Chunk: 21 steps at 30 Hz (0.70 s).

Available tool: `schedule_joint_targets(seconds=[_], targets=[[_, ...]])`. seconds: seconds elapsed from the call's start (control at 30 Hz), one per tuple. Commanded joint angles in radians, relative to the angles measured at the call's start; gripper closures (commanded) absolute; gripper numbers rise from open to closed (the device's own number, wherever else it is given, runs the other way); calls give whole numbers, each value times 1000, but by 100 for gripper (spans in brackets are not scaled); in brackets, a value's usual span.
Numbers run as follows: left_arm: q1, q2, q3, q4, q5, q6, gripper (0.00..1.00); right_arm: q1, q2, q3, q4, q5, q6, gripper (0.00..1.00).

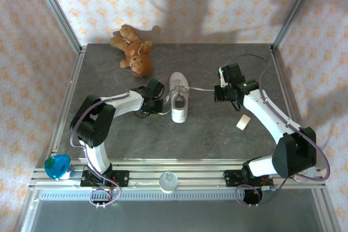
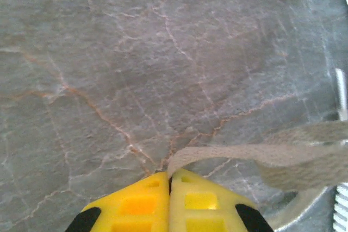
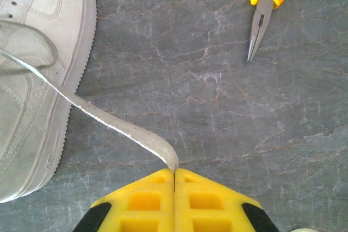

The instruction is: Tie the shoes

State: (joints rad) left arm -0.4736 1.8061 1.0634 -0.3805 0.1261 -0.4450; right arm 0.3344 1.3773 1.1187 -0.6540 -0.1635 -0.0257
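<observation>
The white sneaker (image 1: 180, 101) sits on its sole near the middle of the grey, veined table (image 1: 217, 134), between the two arms. Its toe seems to point away from the arm bases, though the top view is too small to be sure. The left gripper (image 2: 169, 180) is just beside the shoe's left flank. Its yellow fingers are pressed fully together and pinch the end of one flat white lace (image 2: 255, 156), which runs off to the right in the left wrist view. The right gripper (image 3: 174, 173) stands apart from the shoe on its other side. Its fingers are likewise closed tight on the tip of the other lace (image 3: 109, 123), which stretches in a raised line back to the eyelets. A brown teddy bear (image 1: 134, 51) lies at the far left of the table, apart from the shoe. Yellow-handled pliers (image 3: 265, 12) rest on the stone in the right wrist view, well clear of the sneaker.
</observation>
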Motion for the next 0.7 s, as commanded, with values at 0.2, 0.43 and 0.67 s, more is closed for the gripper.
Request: schedule_joint_targets(seconds=[0.2, 0.43, 0.67], targets=[[158, -226, 86, -242, -133, 132, 100, -30, -63, 121, -61, 88, -49, 100], [228, -366, 225, -337, -235, 258, 100, -77, -96, 199, -107, 130, -85, 100], [260, -386, 362, -380, -291, 329, 100, -130, -114, 280, -134, 151, -107, 100]])
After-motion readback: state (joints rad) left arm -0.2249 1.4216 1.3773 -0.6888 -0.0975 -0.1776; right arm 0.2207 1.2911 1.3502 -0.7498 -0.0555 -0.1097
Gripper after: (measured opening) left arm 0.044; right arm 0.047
